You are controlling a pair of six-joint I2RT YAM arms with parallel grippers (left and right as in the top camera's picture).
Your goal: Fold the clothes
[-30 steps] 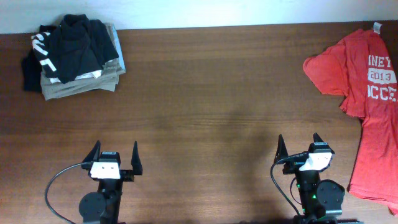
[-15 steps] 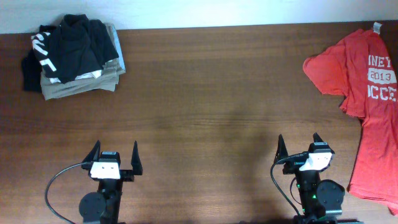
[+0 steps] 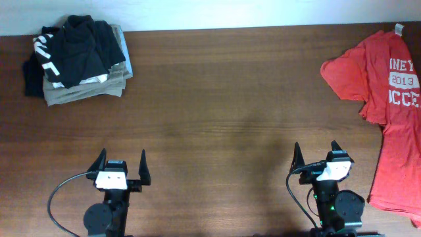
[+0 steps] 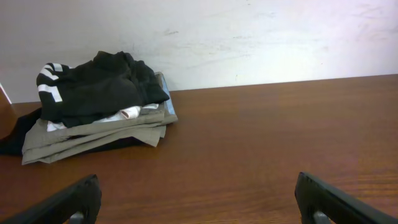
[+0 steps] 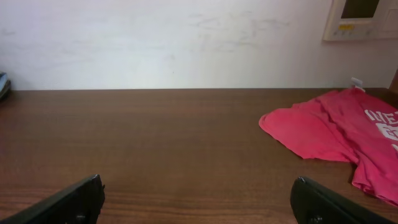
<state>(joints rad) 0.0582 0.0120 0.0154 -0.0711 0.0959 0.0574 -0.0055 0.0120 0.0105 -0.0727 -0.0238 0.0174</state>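
Left gripper (image 3: 122, 160): fingers (image 4: 68, 202) spread wide, empty, parked at the near table edge. Right gripper (image 3: 316, 153): fingers (image 5: 336, 202) likewise wide apart, holding nothing, near edge, right half. Table (image 3: 217, 99): brown wood, bare between the arms. T-shirt (image 3: 395, 99): red-orange, white lettering and "2013" face up, lying along the far right side, well apart from the left gripper but close beside the right one and partly cut off by the overhead picture's right border; one sleeve (image 5: 298, 127) spreads toward the table's middle and the cloth is rumpled, not flat. Black garment (image 3: 75, 39) on khaki folded garments (image 3: 85, 89): far left corner, not part of the job. Hazards, as judged: the shirt sits at the right margin, so the left arm probably strains to reach it. A one-handed drag could bunch the cloth or pull it off the side. A pinch on the rumpled sleeve may catch one layer only and skew any fold. Change against the earlier overhead pictures: none visible; arms, shirt and pile stand as before.
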